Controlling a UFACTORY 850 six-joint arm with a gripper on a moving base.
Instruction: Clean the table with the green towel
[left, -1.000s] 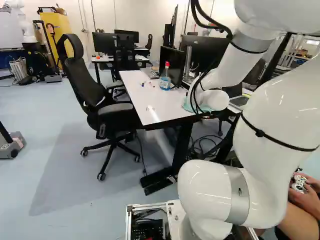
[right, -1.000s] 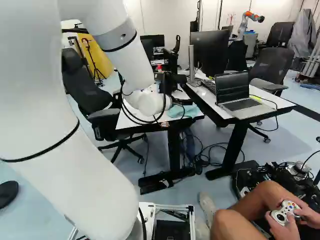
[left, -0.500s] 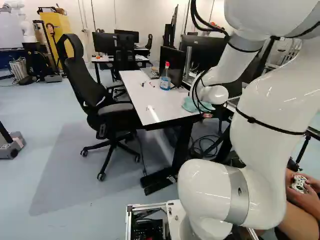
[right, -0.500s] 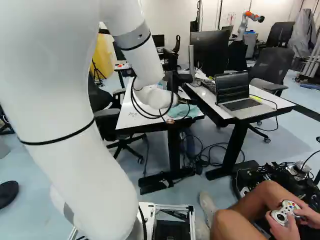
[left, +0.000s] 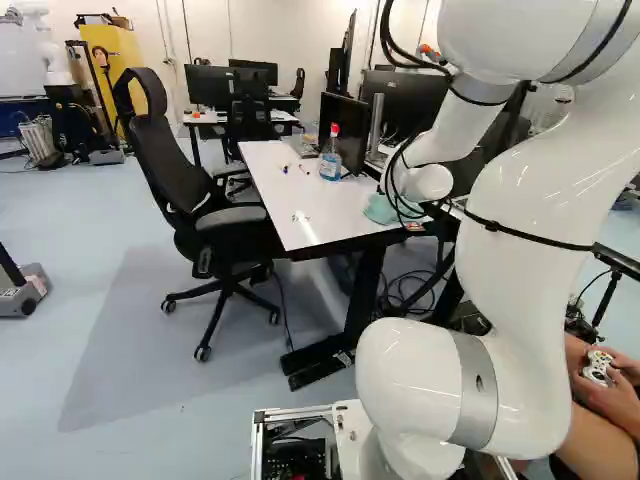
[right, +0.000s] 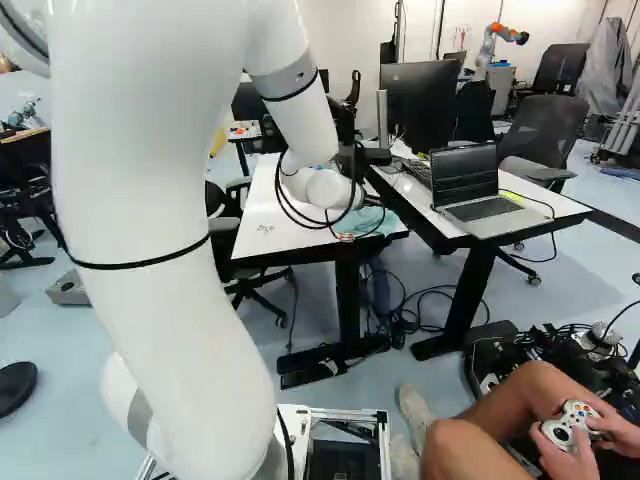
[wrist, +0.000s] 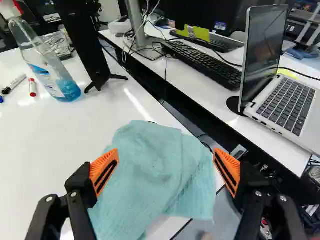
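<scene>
Where the table (wrist: 45, 135) ends, the towel (wrist: 155, 175) (long axis unclear) points outward.

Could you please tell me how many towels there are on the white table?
1: the green towel lies at a corner of the table, partly over its edge, under the open tool. Another beneath it would be hidden.

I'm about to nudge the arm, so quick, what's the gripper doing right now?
Gripper: open, holding nothing, poised at the green towel.
</scene>
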